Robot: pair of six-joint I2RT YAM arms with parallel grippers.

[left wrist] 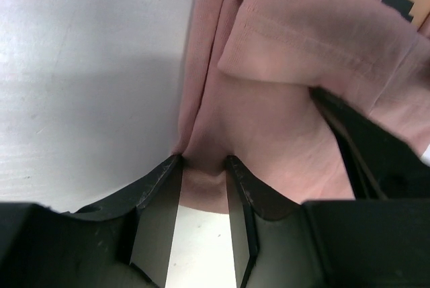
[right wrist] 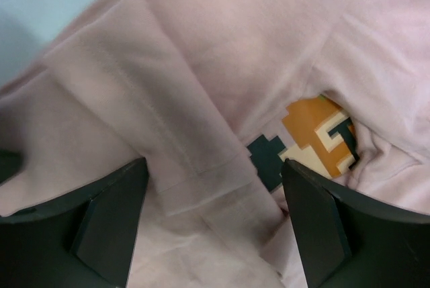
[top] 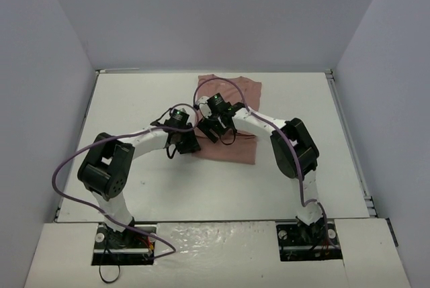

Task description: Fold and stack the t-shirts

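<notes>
The dusty-pink t-shirt (top: 236, 148) lies partly folded at the middle back of the table, and both grippers are on its left side. In the left wrist view, my left gripper (left wrist: 205, 162) is partly open around a bunched hem fold of the t-shirt (left wrist: 269, 107) at its near left edge. My right gripper (right wrist: 215, 164) stands open just above the t-shirt (right wrist: 222, 46), its fingers straddling a folded-over sleeve (right wrist: 161, 120) next to the orange and dark pixel print (right wrist: 316, 133). From above, the left gripper (top: 188, 144) and right gripper (top: 212, 127) sit close together.
White table (top: 134, 100) is enclosed by grey walls on the left, back and right. A purple cable (top: 67, 167) loops off the left arm, and another arcs over the shirt's collar end (top: 222, 81). A dark part of the right gripper (left wrist: 366, 150) rests beside the left one.
</notes>
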